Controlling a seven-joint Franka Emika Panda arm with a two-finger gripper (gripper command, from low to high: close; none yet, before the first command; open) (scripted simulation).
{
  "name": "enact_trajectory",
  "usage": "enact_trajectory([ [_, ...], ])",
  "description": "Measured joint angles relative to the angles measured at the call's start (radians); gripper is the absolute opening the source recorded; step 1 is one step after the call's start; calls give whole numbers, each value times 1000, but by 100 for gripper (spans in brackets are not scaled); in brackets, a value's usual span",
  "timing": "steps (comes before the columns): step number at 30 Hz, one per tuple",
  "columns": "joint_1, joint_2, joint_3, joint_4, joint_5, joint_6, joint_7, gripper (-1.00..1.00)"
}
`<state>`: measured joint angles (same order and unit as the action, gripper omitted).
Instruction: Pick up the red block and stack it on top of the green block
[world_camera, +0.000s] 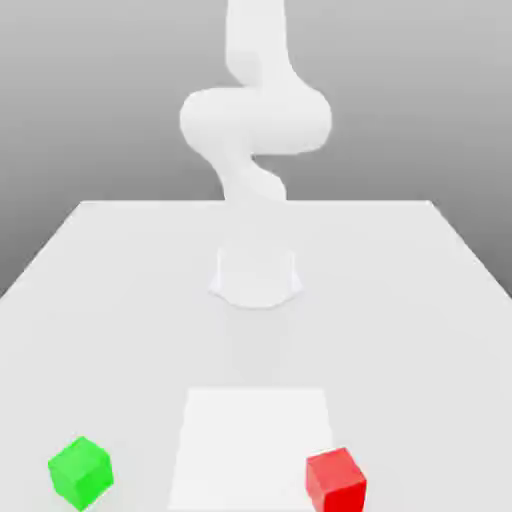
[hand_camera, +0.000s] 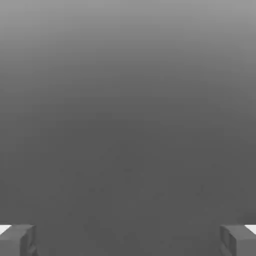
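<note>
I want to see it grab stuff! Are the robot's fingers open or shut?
Open: in the hand view, the fingers stand far apart, with a wide gap between them.

Table (world_camera: 410, 300): pale, flat, light grey, far edge straight across exterior view, sides spreading outward toward camera until frame cuts them. White panel (world_camera: 245, 450): lies on near part of table, around middle of exterior view's width, slightly brighter than table, four-sided, far edge shorter than near one. Backdrop (world_camera: 420, 100): plain grey, lighter high up, darker down near table's far edge. Hand view: smooth grey, shading from dark to light.
</note>
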<state>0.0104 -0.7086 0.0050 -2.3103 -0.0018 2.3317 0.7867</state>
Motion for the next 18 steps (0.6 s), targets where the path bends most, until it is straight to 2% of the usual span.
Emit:
enact_trajectory([
  [18,70,659,46,-75,-16,228,-94,0],
])
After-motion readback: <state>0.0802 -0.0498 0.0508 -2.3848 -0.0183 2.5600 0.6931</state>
